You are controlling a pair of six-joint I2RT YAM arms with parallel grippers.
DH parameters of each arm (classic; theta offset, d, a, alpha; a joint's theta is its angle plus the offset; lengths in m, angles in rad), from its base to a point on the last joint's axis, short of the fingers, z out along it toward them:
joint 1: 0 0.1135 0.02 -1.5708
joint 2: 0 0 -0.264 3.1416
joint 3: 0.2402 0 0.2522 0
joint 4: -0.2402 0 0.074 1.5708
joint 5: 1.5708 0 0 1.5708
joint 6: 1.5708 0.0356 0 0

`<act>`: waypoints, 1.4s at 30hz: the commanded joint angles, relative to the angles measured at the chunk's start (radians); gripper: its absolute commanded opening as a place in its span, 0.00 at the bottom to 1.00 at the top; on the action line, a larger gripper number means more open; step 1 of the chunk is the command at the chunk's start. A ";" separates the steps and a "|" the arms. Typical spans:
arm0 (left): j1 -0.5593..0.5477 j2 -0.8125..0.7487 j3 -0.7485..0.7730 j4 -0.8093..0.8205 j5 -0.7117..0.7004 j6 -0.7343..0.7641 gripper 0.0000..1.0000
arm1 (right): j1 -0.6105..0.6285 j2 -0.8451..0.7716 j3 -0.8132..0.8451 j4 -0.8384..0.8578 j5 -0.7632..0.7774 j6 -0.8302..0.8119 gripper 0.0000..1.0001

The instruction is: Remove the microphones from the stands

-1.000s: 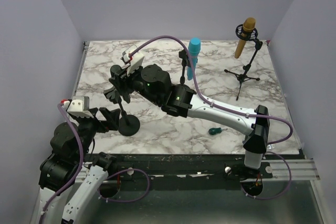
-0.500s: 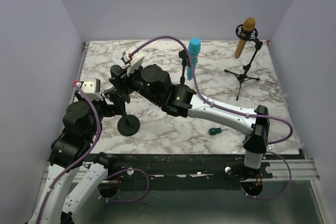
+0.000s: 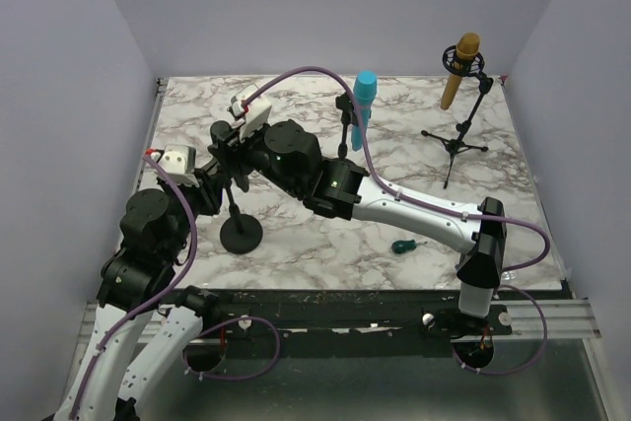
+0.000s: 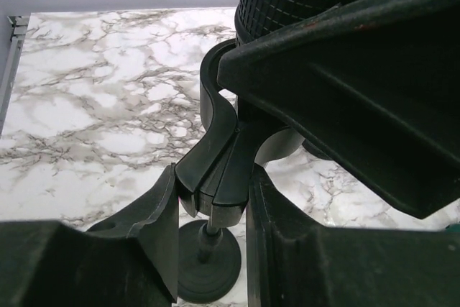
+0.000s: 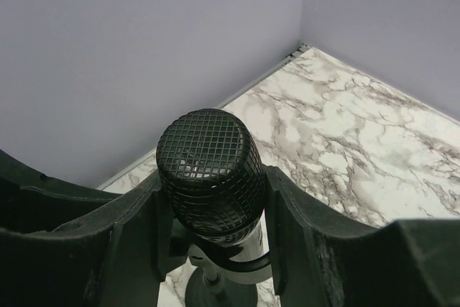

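Note:
A black microphone [image 5: 208,170] with a mesh head sits in the clip [image 4: 219,170] of a black stand with a round base [image 3: 242,235], at the table's left. My right gripper [image 5: 214,203] is shut on the microphone's head, one finger on each side. My left gripper [image 4: 212,213] is shut on the stand's clip just below it, above the base [image 4: 208,271]. In the top view both grippers meet at the top of the stand, the left gripper [image 3: 219,189] under the right gripper [image 3: 229,150], and the microphone's head shows above them.
A blue microphone [image 3: 365,96] stands on its own stand at the back middle. A gold microphone [image 3: 459,68] hangs on a tripod stand [image 3: 455,145] at the back right. A small green object [image 3: 402,245] lies near the front. Walls close in the left, back and right.
My left arm has moved sideways to the stand's clip, and its jaws have closed on it. The right gripper has stayed on the microphone.

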 commanded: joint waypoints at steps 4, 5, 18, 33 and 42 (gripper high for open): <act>0.000 -0.045 -0.077 0.028 0.048 -0.016 0.00 | 0.011 -0.012 0.094 0.009 0.035 -0.040 0.10; 0.000 -0.047 -0.079 0.027 0.049 -0.016 0.00 | 0.011 -0.009 0.117 0.008 0.043 -0.049 0.10; 0.000 -0.056 -0.094 0.028 0.040 -0.029 0.00 | 0.010 -0.076 0.219 0.175 0.070 -0.154 0.04; 0.001 -0.081 -0.109 0.007 -0.014 -0.054 0.00 | 0.010 -0.495 -0.302 0.394 0.195 -0.183 0.01; 0.000 -0.067 -0.094 -0.007 -0.024 -0.054 0.00 | 0.011 -0.731 -0.803 0.131 0.222 0.171 0.01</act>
